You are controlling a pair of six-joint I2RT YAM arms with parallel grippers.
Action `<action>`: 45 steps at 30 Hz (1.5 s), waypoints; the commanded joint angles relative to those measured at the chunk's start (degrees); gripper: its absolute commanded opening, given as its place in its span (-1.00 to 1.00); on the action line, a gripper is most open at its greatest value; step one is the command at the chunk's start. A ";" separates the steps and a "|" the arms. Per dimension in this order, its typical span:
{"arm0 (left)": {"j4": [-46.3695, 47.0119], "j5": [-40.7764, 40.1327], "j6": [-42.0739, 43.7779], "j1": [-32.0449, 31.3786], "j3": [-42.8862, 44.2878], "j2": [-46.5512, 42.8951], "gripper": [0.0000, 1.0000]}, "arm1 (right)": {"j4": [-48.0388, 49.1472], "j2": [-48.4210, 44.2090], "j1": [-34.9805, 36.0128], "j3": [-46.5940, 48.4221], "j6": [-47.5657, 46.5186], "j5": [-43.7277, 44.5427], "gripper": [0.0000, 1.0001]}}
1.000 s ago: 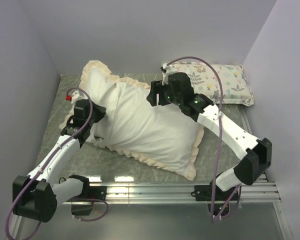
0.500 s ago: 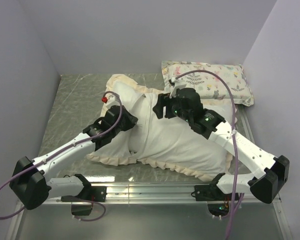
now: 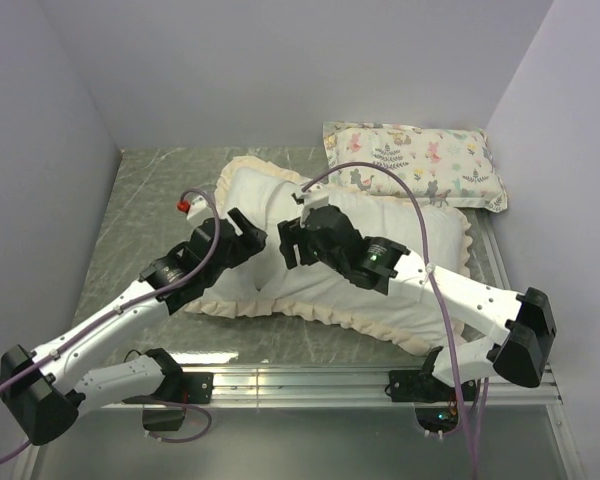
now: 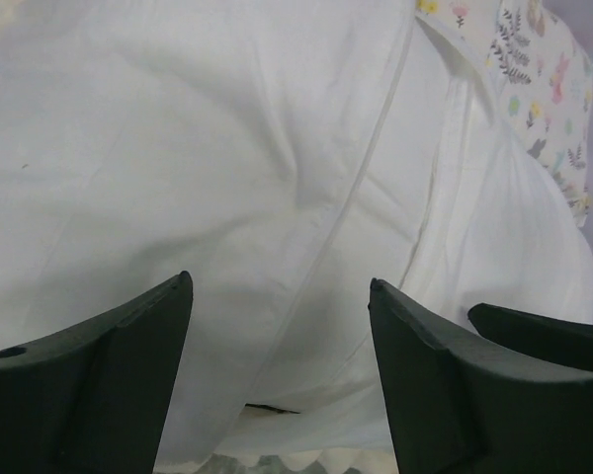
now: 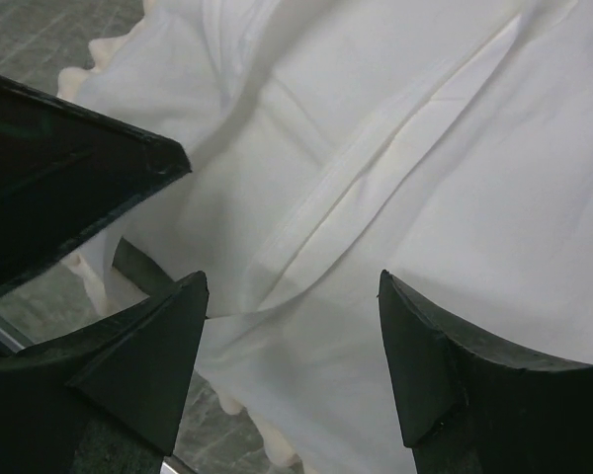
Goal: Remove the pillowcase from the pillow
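Top view: bright, even, diffuse light from above, no hard shadows. Soft shade under the arms point(image 3: 460, 290) falls on the pillowcase point(image 3: 420, 225); its white is near blown out, folds faint. Glare patches on the rail point(image 3: 230, 357), dull sheen on the table point(image 3: 160, 180). Focus sharp throughout. Left wrist view: dimmer, fabric reads grey-white, seams clear; dark fingers point(image 4: 99, 385) soft, w/o detail. Right wrist view: much the same, fingers point(image 5: 455, 395) near black, fabric slightly soft, shaded twd bottom.

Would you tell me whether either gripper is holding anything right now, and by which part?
Nothing is held: the left gripper and the right gripper both stand open over the pillowcase, with no fabric pinched.
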 commanded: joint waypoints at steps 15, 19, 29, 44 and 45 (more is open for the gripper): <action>-10.84 -13.63 -3.84 6.31 -4.49 1.80 -0.77 | 1.80 9.27 -1.47 3.25 -3.04 5.18 0.37; -9.69 -14.07 -5.68 10.00 -6.95 -0.40 -0.93 | 2.24 9.11 -5.33 -0.52 -2.42 4.82 -0.31; 3.63 -5.48 -5.60 26.34 -17.48 0.64 -0.46 | 2.68 2.86 -15.10 -9.67 -0.40 1.57 -1.00; 31.10 19.59 3.98 28.46 -28.66 8.38 -0.99 | 2.07 -4.26 -0.28 1.12 -10.68 10.34 0.24; 31.10 20.03 4.16 28.46 -28.75 8.03 -0.99 | 2.06 -4.08 1.15 2.35 -11.82 11.57 0.29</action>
